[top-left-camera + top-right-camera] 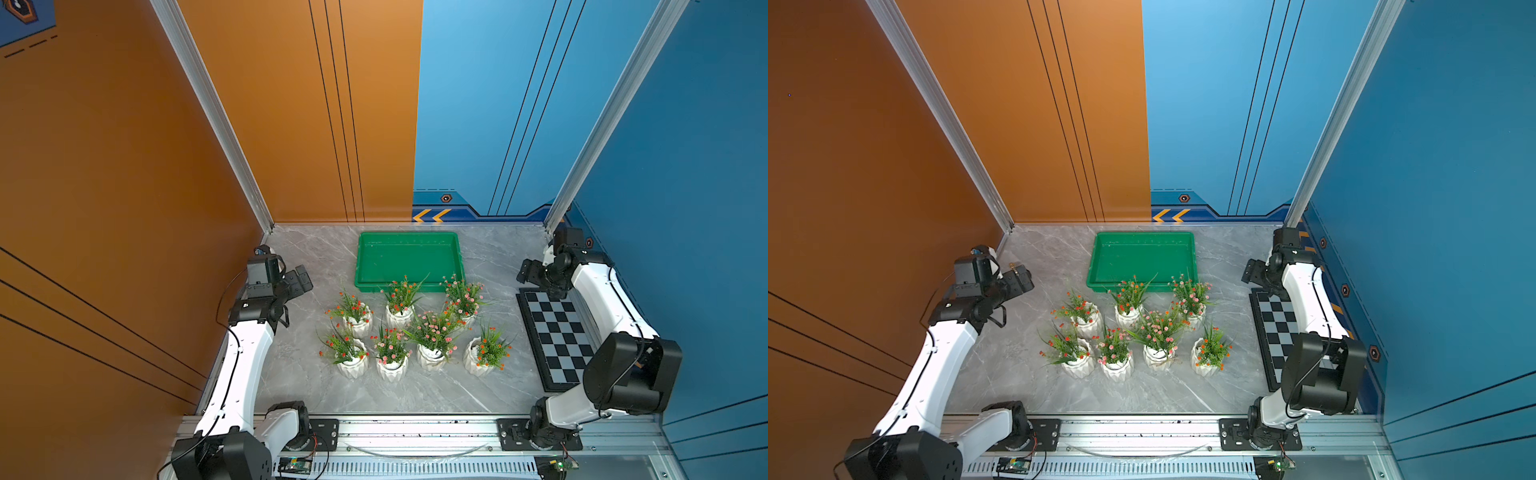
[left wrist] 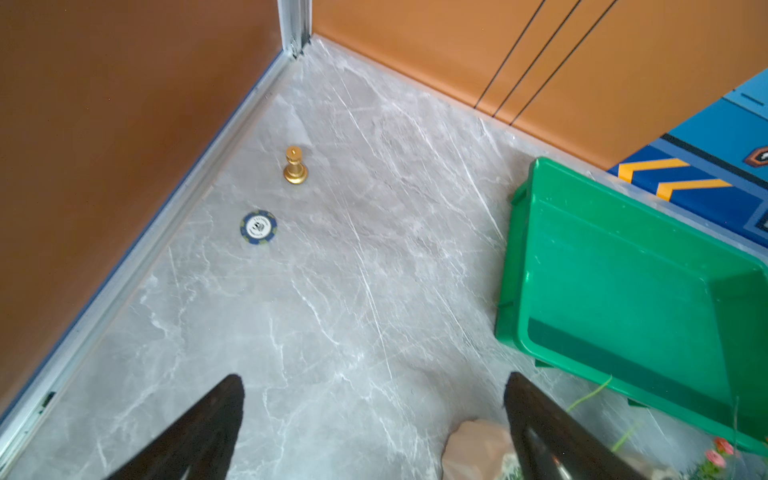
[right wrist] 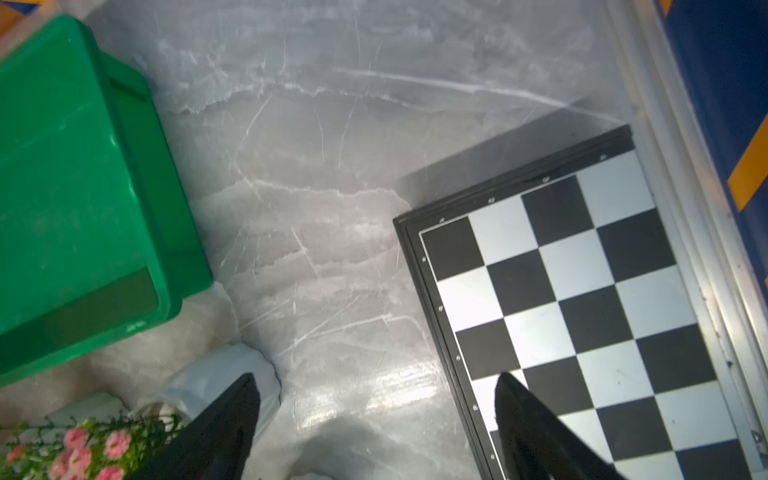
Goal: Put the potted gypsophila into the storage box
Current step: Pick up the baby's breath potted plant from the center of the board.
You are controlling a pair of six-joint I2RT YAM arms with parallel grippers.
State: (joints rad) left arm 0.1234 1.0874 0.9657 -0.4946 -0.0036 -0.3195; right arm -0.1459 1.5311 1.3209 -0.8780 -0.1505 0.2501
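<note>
The storage box point(image 1: 409, 235) is a shallow green tray with nothing in it, at the back middle of the marble table; its rim also shows in the other top view point(image 1: 1142, 235) and in both wrist views point(image 2: 623, 266) point(image 3: 75, 174). Several potted gypsophila in white ribbed pots point(image 1: 392, 368) stand in two rows just in front of it. My left gripper point(image 1: 300, 281) point(image 2: 374, 378) hovers open at the table's left side, a pot point(image 2: 478, 449) beside one finger. My right gripper point(image 1: 527, 272) point(image 3: 376, 376) hangs open at the right, over the checkered board's corner, with a pot point(image 3: 224, 374) beside one finger.
A black-and-grey checkered board point(image 1: 557, 332) point(image 3: 582, 291) lies along the right edge. A gold chess piece point(image 2: 295, 166) and a blue poker chip point(image 2: 258, 227) sit near the back left corner. Orange and blue walls close in the table on three sides.
</note>
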